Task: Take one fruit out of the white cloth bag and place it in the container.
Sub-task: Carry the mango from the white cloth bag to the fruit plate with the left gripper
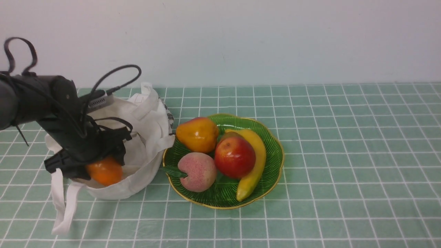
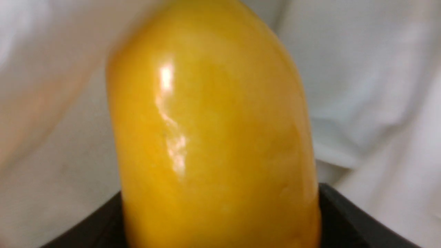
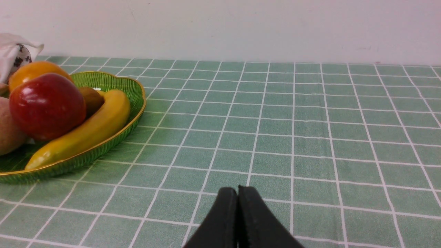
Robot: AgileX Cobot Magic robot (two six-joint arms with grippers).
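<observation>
Guessing the glossy mango (image 2: 210,117) is firm but slippery, so left gripper (image 2: 222,210) clamping its sides works; right gripper's (image 3: 238,189) pinched together.

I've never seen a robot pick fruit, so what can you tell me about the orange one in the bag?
The orange fruit is smooth, glossy and elongated, with a rounded yellowish end. It sits inside the mouth of the white cloth bag, between the fingers of the left gripper.
</observation>
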